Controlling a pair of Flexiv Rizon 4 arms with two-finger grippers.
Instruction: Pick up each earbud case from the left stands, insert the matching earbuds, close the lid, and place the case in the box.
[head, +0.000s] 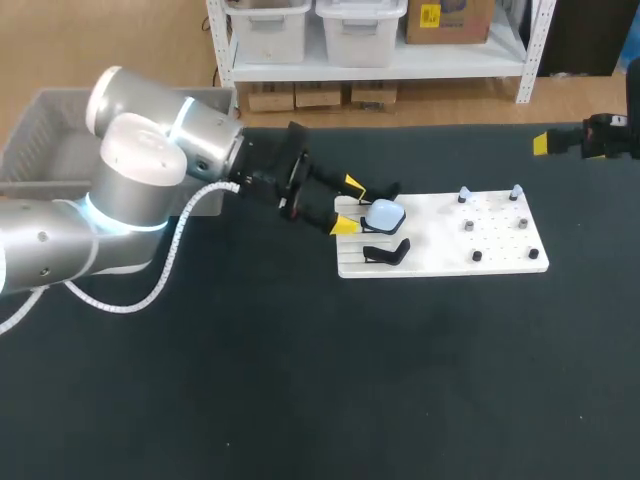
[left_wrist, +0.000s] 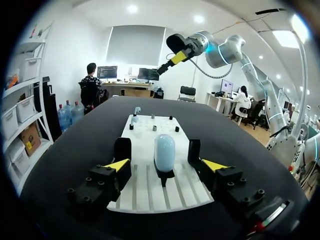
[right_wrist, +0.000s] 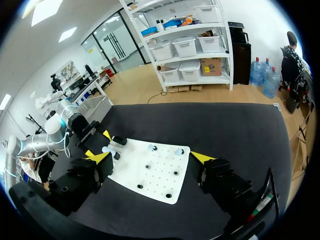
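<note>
A pale blue earbud case (head: 385, 213) stands upright on a black stand at the left end of the white board (head: 440, 240). My left gripper (head: 348, 205) is level with it, open. In the left wrist view the case (left_wrist: 164, 151) sits between the yellow-tipped fingers (left_wrist: 117, 164), with a gap on each side. Empty black stands (left_wrist: 122, 148) flank it. Two pale blue earbuds (head: 463, 193) (head: 515, 190) rest on pegs at the board's far right. My right gripper (head: 545, 143) hangs open high at the back right, clear of the board (right_wrist: 150, 172).
A grey bin (head: 45, 140) sits at the table's back left, behind my left arm. Small dark pegs (head: 477, 256) dot the right half of the board. The black tabletop (head: 300, 380) stretches in front of the board.
</note>
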